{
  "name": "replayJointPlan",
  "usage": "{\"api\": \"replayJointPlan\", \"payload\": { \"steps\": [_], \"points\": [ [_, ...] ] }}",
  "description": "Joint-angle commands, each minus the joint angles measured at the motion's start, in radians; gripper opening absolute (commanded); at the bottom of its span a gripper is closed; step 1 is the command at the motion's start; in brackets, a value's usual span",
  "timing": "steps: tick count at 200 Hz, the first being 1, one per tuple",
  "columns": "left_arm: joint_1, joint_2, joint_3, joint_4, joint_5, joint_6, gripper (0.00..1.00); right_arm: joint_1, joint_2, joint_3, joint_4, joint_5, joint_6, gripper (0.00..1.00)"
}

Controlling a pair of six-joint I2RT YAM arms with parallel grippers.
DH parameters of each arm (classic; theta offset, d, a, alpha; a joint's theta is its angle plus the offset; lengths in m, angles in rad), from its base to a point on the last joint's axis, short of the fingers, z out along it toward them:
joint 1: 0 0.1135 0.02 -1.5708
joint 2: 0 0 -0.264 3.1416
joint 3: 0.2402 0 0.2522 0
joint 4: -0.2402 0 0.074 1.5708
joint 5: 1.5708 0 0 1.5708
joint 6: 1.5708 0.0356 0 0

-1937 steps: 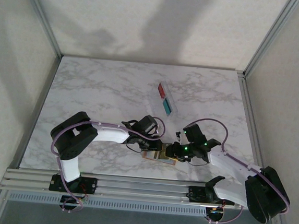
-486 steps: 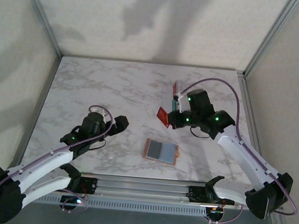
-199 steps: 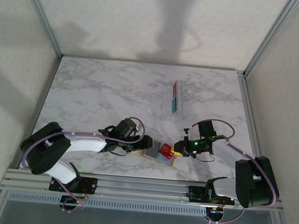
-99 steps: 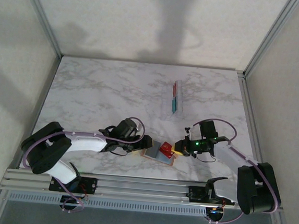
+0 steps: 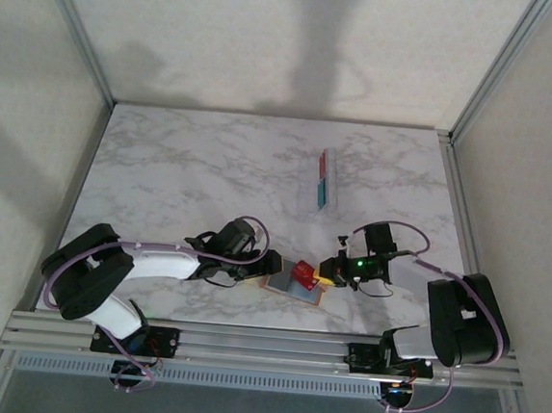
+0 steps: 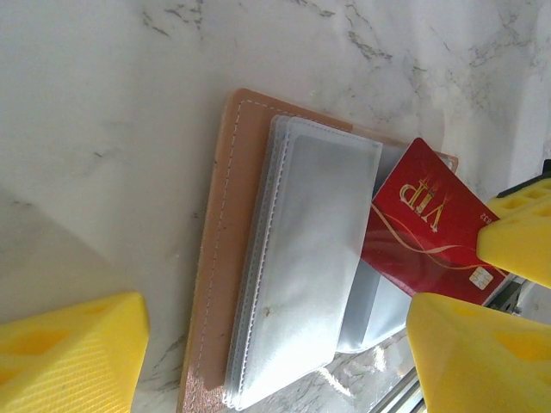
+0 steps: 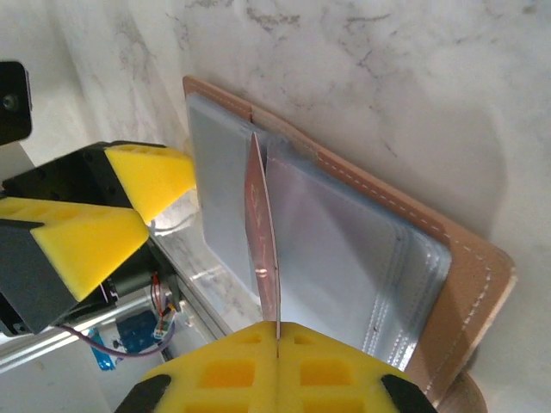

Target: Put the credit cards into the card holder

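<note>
Right wrist | right fingers (image 7: 274, 344) pinch red card (image 7: 261, 224) over leather holder (image 7: 478, 284) | left fingers (image 7: 129, 194) apart

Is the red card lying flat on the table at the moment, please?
No, the right claw grips the red card on edge, standing over the open wallet.

We read one inscription: the gold letters "VIP", upside down in the left wrist view. They stand on the thin red plastic credit card (image 6: 413, 249), ahead of the left gripper (image 6: 275, 318) and nearer one fingertip.
</note>
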Motion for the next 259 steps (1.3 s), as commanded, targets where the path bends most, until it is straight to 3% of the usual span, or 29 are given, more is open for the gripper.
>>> {"api": "replayJointPlan", "payload": {
  "steps": [1, 20, 34, 53, 121, 162, 174, 205, 259],
  "points": [
    [-0.048, 0.04, 0.009, 0.078, 0.039, -0.025, 0.76, -0.005, -0.011, -0.044, 0.027, 0.044, 0.045, 0.03],
    [-0.078, 0.035, 0.013, 0.086, 0.033, -0.047, 0.76, -0.004, -0.045, -0.076, 0.057, 0.076, 0.105, 0.05],
    [-0.109, 0.045, 0.014, 0.125, 0.05, -0.065, 0.77, -0.004, -0.083, -0.105, 0.088, 0.098, 0.149, 0.14],
    [-0.138, 0.068, 0.033, 0.124, 0.052, -0.07, 0.76, -0.004, -0.139, -0.126, 0.083, 0.134, 0.174, 0.18],
    [-0.162, 0.095, 0.062, 0.104, 0.042, -0.065, 0.76, 0.001, -0.186, -0.128, 0.007, 0.149, 0.155, 0.12],
    [-0.162, 0.09, 0.057, 0.087, 0.039, -0.06, 0.77, 0.006, -0.235, -0.137, -0.074, 0.211, 0.106, 0.22],
    [-0.162, 0.087, 0.058, 0.078, 0.036, -0.054, 0.77, 0.008, -0.252, -0.133, -0.105, 0.233, 0.081, 0.21],
    [-0.162, 0.087, 0.063, 0.067, 0.032, -0.046, 0.77, 0.018, -0.264, -0.133, -0.108, 0.218, 0.081, 0.06],
    [-0.162, 0.104, 0.065, 0.076, 0.032, -0.048, 0.77, 0.039, -0.302, -0.13, -0.153, 0.226, 0.091, 0.06]
  ]
}}
